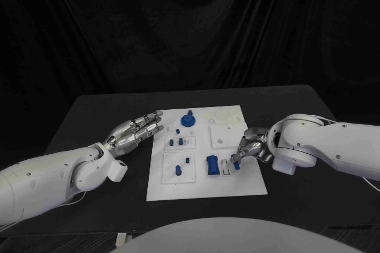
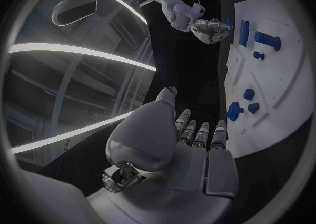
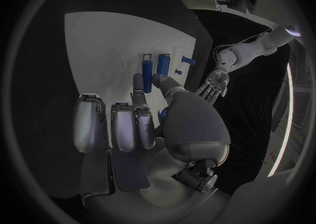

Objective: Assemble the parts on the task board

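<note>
The worktop (image 1: 95, 113) carries the white board (image 1: 207, 188) square in front of me, its long side running away from my body. My left robot hand (image 1: 136, 130) hovers just off the board's left edge, fingers spread and holding nothing. My right robot hand (image 1: 252, 147) sits over the board's right edge and is the nearer one to the work: its fingers curl in around a small blue part (image 1: 236, 158). That part is pinched, not only touched. Just inboard of it, toward my left, lies the larger blue cylinder (image 1: 213, 165), long axis parallel to the board's long side, next to a thin pale piece (image 1: 225, 167). I judge any reach for the cylinder belongs to my right robot hand, moving leftward across its axis.
</note>
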### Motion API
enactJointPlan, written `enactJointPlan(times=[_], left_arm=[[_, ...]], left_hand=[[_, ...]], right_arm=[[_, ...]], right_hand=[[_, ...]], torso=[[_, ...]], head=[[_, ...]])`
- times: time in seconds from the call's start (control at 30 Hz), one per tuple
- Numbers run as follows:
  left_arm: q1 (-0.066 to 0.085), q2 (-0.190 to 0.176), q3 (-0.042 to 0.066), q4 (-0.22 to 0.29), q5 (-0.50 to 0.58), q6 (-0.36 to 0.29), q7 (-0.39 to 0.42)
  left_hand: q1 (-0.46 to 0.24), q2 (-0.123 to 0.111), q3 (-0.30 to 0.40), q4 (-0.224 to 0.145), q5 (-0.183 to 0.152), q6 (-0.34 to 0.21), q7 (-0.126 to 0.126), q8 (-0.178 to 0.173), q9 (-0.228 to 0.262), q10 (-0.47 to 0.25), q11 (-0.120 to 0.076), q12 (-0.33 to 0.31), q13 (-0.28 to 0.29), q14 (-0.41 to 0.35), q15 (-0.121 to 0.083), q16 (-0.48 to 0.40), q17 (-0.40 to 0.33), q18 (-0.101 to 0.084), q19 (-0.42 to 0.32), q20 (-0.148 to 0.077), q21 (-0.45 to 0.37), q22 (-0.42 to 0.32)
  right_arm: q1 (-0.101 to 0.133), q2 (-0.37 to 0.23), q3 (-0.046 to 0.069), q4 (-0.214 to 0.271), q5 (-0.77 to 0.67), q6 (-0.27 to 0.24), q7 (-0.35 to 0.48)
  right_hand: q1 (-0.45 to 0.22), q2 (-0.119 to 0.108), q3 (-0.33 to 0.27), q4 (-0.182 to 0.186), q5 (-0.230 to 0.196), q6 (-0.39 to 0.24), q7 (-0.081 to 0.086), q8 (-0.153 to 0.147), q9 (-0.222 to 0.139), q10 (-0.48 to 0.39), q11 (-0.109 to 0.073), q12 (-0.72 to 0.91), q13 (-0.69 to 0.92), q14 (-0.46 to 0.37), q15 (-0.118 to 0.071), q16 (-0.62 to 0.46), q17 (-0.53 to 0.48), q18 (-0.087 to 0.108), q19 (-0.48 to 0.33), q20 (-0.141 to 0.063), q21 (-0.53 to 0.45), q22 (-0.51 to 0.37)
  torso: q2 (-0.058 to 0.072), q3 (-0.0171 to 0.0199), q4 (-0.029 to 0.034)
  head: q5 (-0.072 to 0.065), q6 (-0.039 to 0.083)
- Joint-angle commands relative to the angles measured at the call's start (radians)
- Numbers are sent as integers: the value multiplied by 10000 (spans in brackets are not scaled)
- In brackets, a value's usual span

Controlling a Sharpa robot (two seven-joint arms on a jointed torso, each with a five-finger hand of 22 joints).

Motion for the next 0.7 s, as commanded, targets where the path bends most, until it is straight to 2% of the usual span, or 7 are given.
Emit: enactJointPlan(times=[0.03,0.37,0.7], left_arm=[[-9,26,10,19,60,134,94],[-9,25,10,14,60,176,70],[-9,40,10,9,60,236,40]], left_hand=[[79,-1,-4,-49,47,-3,61,53,9,7,83,60,15,-21,-75,-36,-13,99,3,55,-27,11],[80,-2,0,-56,52,7,67,57,10,7,85,59,14,-21,-74,-36,-13,100,5,55,-26,13],[80,-5,0,-62,56,14,70,59,11,6,86,55,13,-21,-72,-36,-13,100,3,55,-28,10]], right_arm=[[-115,83,2,-109,425,-350,-1],[-403,365,2,-476,469,-526,9],[-491,544,1,-570,474,-606,32]], right_hand=[[-39,49,1202,-1118,-44,-27,-26,39,8,1085,-12,35,2634,681,-16,3,346,-59,334,42,-49,1996],[-276,107,1266,-1017,-399,-139,-43,97,31,1085,-23,35,2634,662,-26,-39,263,-21,263,36,-221,1941],[-358,120,1283,-977,-551,-168,-53,131,42,1085,-32,35,2634,647,-31,-75,192,-10,243,32,-270,1925]], torso=[[4,1,0],[-2,0,-2],[1,1,-8]], head=[[5,1],[24,1],[40,1]])
